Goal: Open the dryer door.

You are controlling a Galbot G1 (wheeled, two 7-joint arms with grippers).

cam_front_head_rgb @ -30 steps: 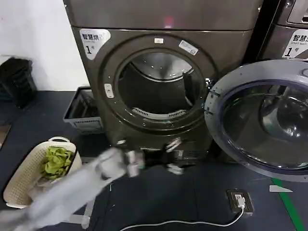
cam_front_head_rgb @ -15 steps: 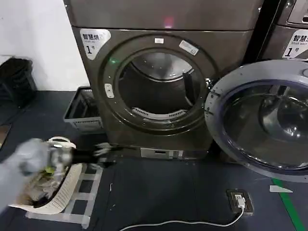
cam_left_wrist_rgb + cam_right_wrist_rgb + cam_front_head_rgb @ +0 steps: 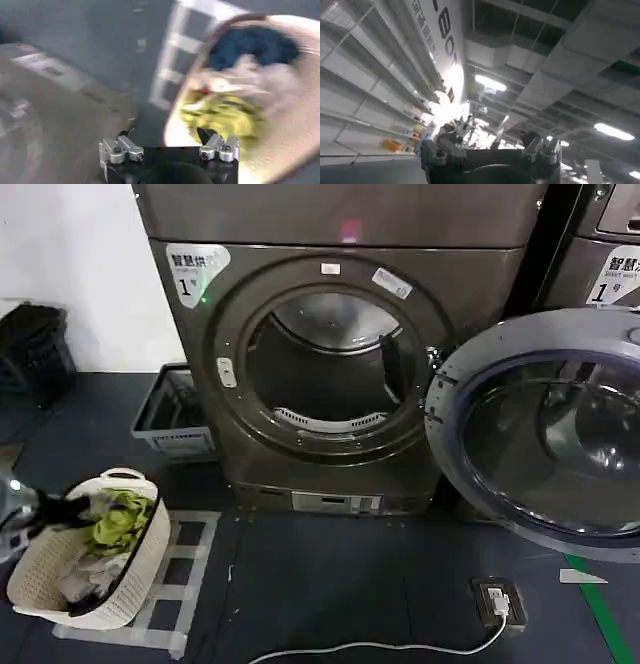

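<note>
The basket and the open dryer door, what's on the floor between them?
In the head view, white tape squares lie beside the basket; then bare dark floor runs toward the door, with a white cable nearer the camera.

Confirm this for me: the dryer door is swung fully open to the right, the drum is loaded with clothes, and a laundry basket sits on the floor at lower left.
One thing is wrong: the drum holds no clothes; the head view shows bare metal inside. The dryer door is swung open to the right, and the laundry basket does sit on the floor at lower left, with the clothes in it.
</note>
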